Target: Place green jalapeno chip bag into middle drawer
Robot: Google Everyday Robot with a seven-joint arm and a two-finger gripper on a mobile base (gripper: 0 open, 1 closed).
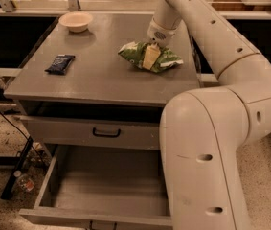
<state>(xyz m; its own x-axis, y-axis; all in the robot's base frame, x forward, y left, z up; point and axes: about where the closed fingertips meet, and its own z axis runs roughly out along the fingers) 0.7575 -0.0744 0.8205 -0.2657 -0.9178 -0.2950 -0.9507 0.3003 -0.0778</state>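
Note:
The green jalapeno chip bag [166,59] lies crumpled on the right part of the grey cabinet top [101,75]. My gripper [151,60] comes down on the bag from above and is shut on its middle; one yellowish finger [150,56] shows in front of the foil, the other is hidden behind it. The bag rests on the top, not lifted. The middle drawer [111,181] stands pulled out below, with a bare grey floor and nothing in it. My arm's large white links cover the drawer's right side.
A small dark-blue packet [60,63] lies on the left of the top, a beige bowl [76,20] at the back left. A closed drawer front with a black handle [106,132] sits above the open drawer. Cables and a bottle [22,181] lie on the floor at left.

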